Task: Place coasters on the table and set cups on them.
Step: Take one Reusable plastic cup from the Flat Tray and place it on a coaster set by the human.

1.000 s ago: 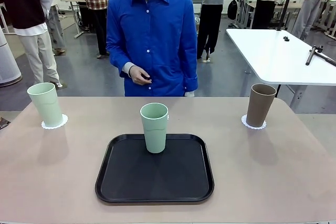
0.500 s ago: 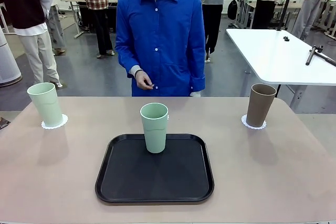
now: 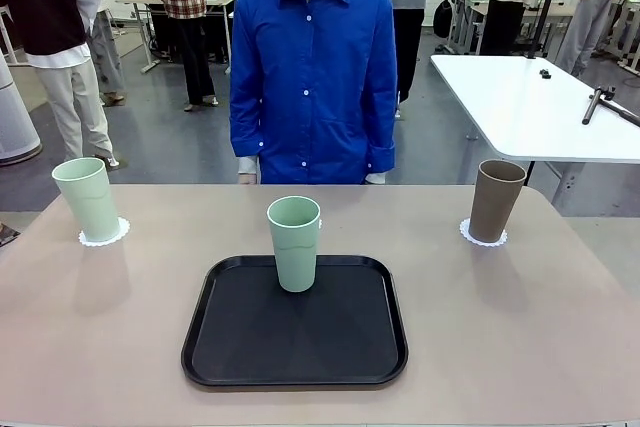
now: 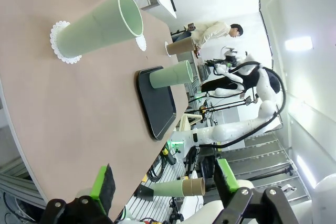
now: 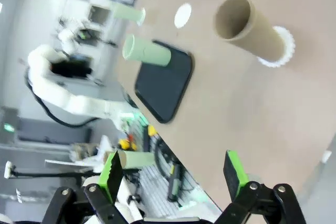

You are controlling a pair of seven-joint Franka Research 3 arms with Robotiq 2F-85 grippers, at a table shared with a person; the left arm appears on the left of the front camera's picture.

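Three cups, three coasters and one tray on the table (image 3: 520,327).
Left green cup (image 3: 88,197) stands on left coaster (image 3: 104,235). Middle green cup (image 3: 294,242) stands in black tray (image 3: 230,347), spare coaster (image 5: 182,15) bare beyond it. Brown cup (image 3: 496,199) stands on right coaster (image 3: 484,237). Left gripper (image 4: 164,177) and right gripper (image 5: 173,169): jaws wide apart, empty.

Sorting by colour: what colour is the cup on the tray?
The cup is pale mint green; front view.
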